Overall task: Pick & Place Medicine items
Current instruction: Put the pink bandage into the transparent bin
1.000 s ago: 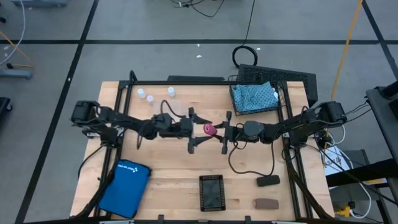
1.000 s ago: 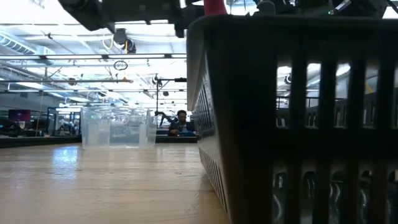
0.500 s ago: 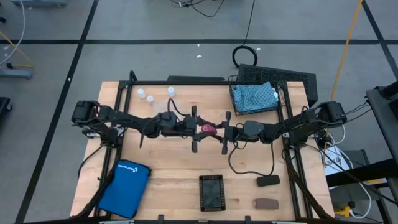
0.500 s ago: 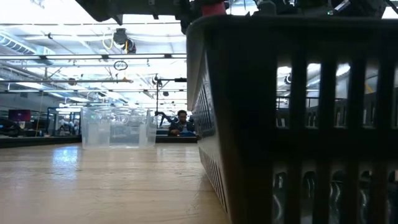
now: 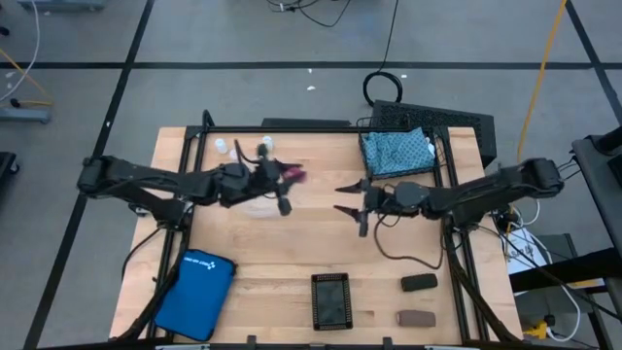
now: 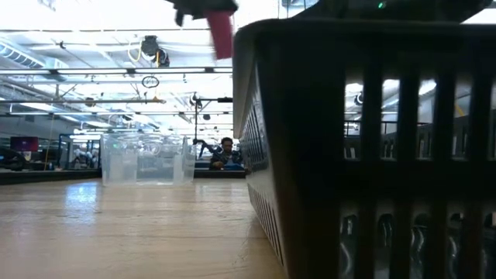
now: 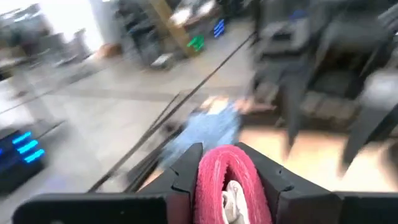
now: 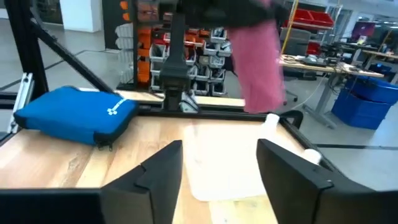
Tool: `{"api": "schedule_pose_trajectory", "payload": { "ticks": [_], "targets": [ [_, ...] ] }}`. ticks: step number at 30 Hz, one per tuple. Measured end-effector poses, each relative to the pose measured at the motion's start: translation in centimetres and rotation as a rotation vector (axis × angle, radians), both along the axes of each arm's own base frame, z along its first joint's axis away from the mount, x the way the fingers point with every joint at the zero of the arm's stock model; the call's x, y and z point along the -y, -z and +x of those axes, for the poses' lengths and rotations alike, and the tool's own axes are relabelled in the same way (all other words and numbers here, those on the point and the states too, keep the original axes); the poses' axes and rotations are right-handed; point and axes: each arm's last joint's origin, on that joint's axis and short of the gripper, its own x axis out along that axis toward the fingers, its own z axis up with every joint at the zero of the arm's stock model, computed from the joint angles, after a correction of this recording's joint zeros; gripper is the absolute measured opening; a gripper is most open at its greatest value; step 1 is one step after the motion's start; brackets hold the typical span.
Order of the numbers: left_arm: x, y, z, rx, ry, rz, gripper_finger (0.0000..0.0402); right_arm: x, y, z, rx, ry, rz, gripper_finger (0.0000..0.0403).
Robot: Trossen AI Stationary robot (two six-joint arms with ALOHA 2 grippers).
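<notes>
The pink cloth roll hangs in the air over the far left part of the table, with my left gripper [image 5: 287,176] shut on it. In the low view the pink roll [image 6: 221,32] hangs below that gripper. My right gripper [image 5: 343,198] stands open to its right, at mid-table, with nothing between its fingers. Three white vials [image 5: 235,153] stand by the far left edge. The teal pouch [image 5: 397,151] lies in a black basket [image 5: 457,122] at the far right. A black block [image 5: 419,283] and a brown block [image 5: 415,318] lie at the near right. My left gripper pinches the pink roll's upper end [image 7: 227,177] between its two fingers [image 7: 184,175]. The fingers reach out about level from the table's left. The roll hangs down below them, lifted clear of the table.
A bright blue zip case [image 5: 194,292] lies at the near left and a small black tray [image 5: 330,299] at the near middle. A clear plastic tray [image 8: 224,165] sits on the wood under the left gripper. Bare wood lies between the two grippers.
The pink cloth roll has passed from my right gripper to my left. The left shut on it and carried it toward the table's left and far edge. The right opened, let go and drew back a little toward the right edge.
</notes>
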Motion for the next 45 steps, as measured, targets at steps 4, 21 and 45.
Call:
{"api": "schedule_pose_trajectory", "payload": {
  "ticks": [4, 21, 45],
  "targets": [
    [-0.3, 0.3, -2.2, -0.103, -0.15, -0.034, 0.0079, 0.2, -1.4, -2.0, -0.02, 0.004, 0.045, 0.0215],
    [-4.3, 11.4, -8.2, -0.217, -0.443, -0.188, 0.0081, 0.5, -2.8, -4.3, -0.032, 0.005, 0.042, 0.0201],
    [-7.8, 12.7, -7.6, -0.28, -0.478, -0.197, 0.0307, 0.5, -2.1, -3.9, -0.076, 0.004, 0.011, 0.0201]
  ]
}}
